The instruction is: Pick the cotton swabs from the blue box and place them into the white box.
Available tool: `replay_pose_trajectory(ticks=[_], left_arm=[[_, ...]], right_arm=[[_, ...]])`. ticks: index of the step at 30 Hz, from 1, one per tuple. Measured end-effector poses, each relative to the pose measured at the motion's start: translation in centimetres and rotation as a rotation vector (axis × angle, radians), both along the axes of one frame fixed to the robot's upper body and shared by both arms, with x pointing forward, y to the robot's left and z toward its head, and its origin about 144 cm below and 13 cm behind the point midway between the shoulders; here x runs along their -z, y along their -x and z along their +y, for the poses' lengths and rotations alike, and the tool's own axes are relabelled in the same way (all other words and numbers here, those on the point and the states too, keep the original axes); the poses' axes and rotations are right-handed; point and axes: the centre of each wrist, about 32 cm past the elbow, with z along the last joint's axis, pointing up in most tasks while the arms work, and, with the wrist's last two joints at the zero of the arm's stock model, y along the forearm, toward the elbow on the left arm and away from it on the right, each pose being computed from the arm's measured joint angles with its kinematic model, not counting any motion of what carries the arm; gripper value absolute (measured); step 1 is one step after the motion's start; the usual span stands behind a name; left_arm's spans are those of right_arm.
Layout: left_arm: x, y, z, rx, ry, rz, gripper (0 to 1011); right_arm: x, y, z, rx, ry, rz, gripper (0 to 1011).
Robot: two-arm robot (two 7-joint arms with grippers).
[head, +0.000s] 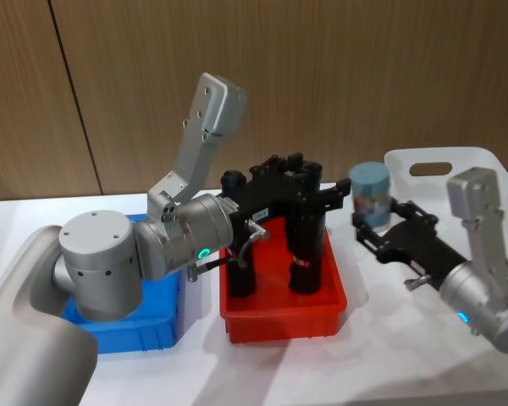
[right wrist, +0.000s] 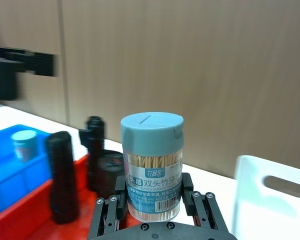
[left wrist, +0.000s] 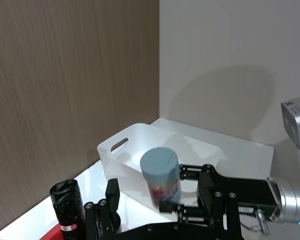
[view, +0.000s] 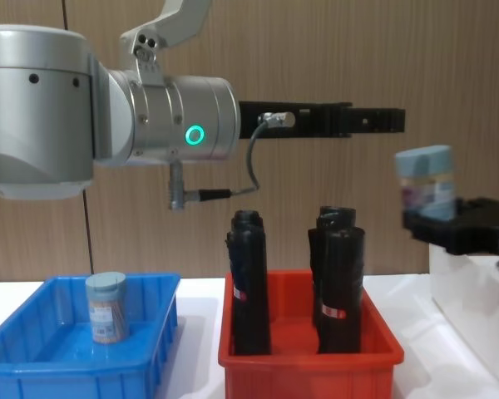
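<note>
Above the white counter [head: 364,364], just short of the white box [head: 483,154], a jar of cotton swabs [head: 371,190] stands upright in the right claw [head: 377,218]. The claw's black fingers [right wrist: 192,197] are closed against the jar's lower sides. The pale blue lid and the swab sticks show clearly in the right wrist view. A second jar of cotton swabs [view: 106,307] stands upright in the blue box [view: 33,374] on the robot's left. Between the two boxes sits a red bin [head: 279,326] holding tall black cylinders [view: 249,283]. The left claw [view: 374,120] hangs above the red bin, well clear of the cylinders. It is fully open.
</note>
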Motion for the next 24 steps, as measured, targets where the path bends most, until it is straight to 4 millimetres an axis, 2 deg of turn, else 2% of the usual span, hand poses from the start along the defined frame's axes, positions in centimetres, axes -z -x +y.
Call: replay_pose_trajectory(ticks=[10,24], left_arm=[[0.0,0.0,0.0,0.000,0.000,0.000,1004],[0.0,0.0,0.0,0.000,0.000,0.000,1004]], right_arm=[[-0.3,-1.0,-3.4,0.137,-0.003,0.002,637],[-1.0,-2.3,-6.1,0.242,0.020,0.077,639]])
